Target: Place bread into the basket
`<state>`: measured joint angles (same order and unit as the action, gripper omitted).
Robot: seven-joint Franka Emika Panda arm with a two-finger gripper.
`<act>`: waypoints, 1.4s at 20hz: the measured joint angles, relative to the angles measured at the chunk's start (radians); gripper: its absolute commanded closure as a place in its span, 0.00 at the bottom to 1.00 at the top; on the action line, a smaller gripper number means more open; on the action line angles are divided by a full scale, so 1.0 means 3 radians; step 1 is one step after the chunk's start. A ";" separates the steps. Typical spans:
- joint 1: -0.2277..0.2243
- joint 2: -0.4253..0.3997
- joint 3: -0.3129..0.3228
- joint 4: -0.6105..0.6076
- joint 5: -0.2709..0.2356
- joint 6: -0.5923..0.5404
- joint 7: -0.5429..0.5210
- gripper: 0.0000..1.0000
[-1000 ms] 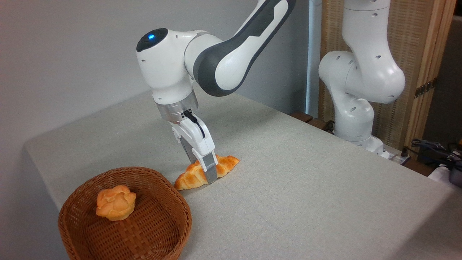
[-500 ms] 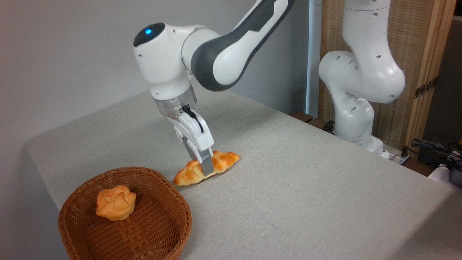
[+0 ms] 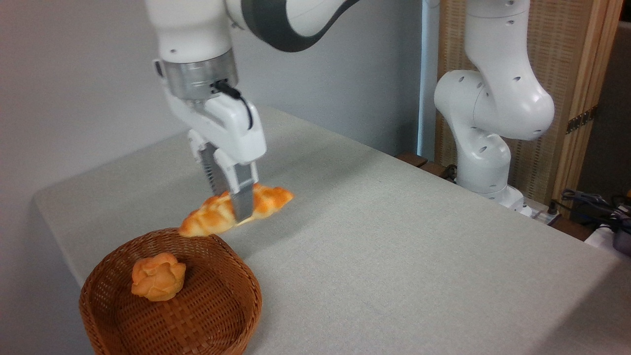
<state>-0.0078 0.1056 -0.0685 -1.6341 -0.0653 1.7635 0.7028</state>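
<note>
Gripper (image 3: 235,209): pointed downward, its fingers (image 3: 242,199) clamped across the middle of the bread.
Bread (image 3: 217,218): held between the fingers, lifted clear of the table, one pointed end extended to the right of the gripper, the other tilted down to its left, just over the far rim of the basket.
Basket (image 3: 249,291): set on the table below and to the left of the gripper, at the near corner.
Bun (image 3: 157,276): seen inside the basket, toward its left side, well below the gripper.
Table (image 3: 394,256): covered in grey cloth, spread beneath the gripper.
Arm base (image 3: 485,123): mounted far to the right of the gripper, at the table's back edge.
</note>
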 measured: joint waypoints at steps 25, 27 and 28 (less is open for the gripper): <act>0.0045 0.0668 -0.0009 0.0345 0.0003 0.1041 0.0122 0.00; 0.0073 0.0556 -0.0010 0.0376 0.0003 0.0854 0.0121 0.00; 0.0092 0.0462 -0.0010 0.0395 0.0003 0.0648 0.0121 0.00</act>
<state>0.0199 0.2442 -0.0715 -1.5156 -0.0645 1.9578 0.7391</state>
